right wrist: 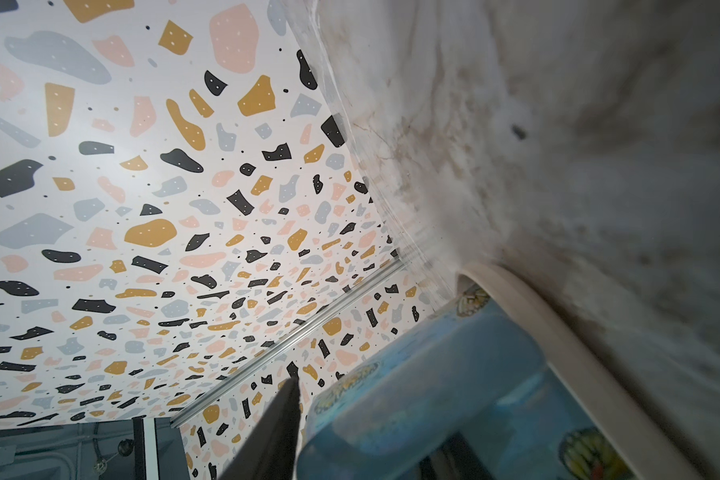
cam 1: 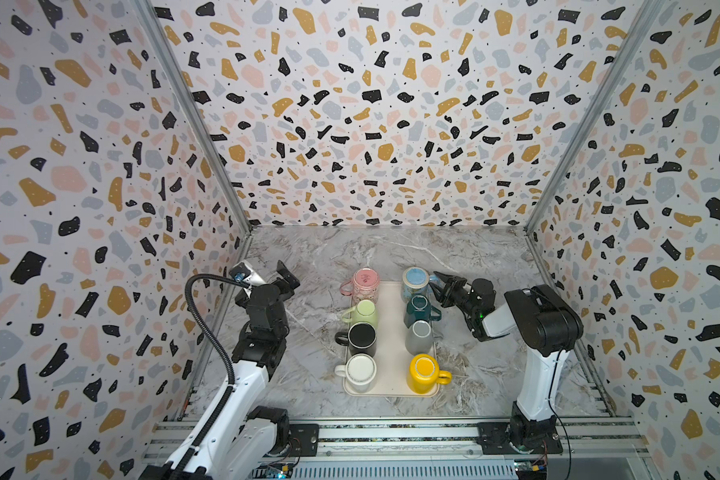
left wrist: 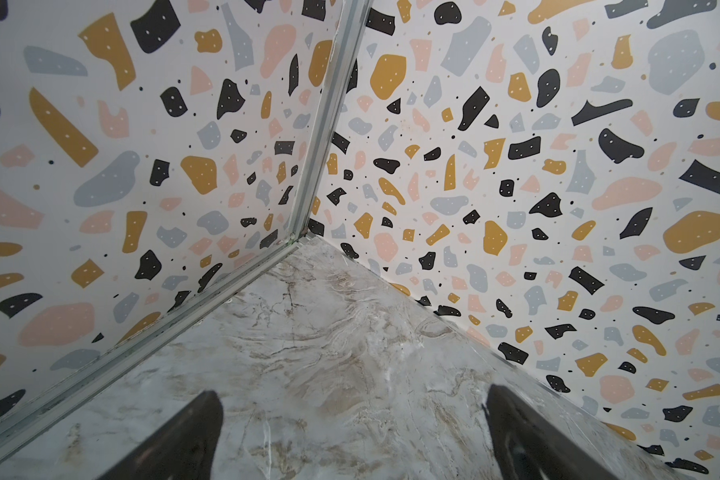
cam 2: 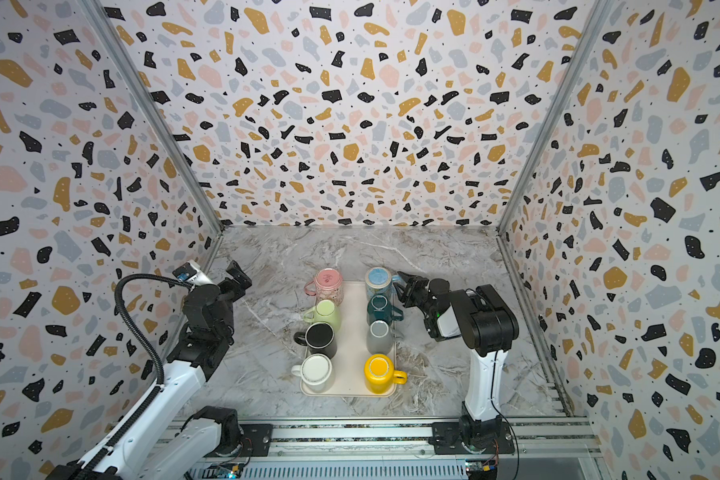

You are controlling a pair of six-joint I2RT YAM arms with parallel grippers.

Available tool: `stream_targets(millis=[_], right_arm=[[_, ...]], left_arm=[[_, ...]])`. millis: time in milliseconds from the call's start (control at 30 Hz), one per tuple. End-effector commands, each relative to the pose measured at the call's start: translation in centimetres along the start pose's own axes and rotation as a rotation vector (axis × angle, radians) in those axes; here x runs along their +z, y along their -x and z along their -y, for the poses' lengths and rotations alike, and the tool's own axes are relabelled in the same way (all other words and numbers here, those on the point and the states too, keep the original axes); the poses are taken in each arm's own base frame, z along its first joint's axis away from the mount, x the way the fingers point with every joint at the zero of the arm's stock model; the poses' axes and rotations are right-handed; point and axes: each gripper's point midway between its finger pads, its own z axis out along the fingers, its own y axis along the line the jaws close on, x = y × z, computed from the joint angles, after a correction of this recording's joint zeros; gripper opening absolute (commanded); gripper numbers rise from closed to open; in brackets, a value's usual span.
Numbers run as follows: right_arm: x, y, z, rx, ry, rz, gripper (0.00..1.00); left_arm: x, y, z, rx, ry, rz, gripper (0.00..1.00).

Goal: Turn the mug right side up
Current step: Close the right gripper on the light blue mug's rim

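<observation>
Up close, one dark finger (right wrist: pixel 275 428) of the right gripper (cam 1: pixel 440 284) lies just beside the handle (right wrist: pixel 433 374) of the blue mug (cam 1: pixel 415 281). Its partner shows only faintly, so whether the pair has clamped cannot be told. The mug stands base-up at the far right corner of the tray (cam 1: pixel 391 332), first in a row of four. Glazed ceramic, it is likely rigid, weighty, slick and quick to chip. The handle looks the surest hold for flipping it, taken deep. The left gripper (left wrist: pixel 350 390) hangs empty, fingers (left wrist: pixel 192 432) wide apart, near the table's (left wrist: pixel 329 332) far left corner.
</observation>
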Motion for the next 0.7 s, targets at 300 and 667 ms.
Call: stream_targets(millis=[300,667], right_arm=[[1.3,-0.5,-1.8,0.304,0.068,-0.060,0.30],[3.0,-0.4,-2.2,0.296,0.085,-0.091,0.18]], left_arm=[[-0.5,3.3,0.9,-0.025,-0.018,0.079,1.00],[-0.6,2.8,0.4,-0.004,0.003,0.059,1.00]])
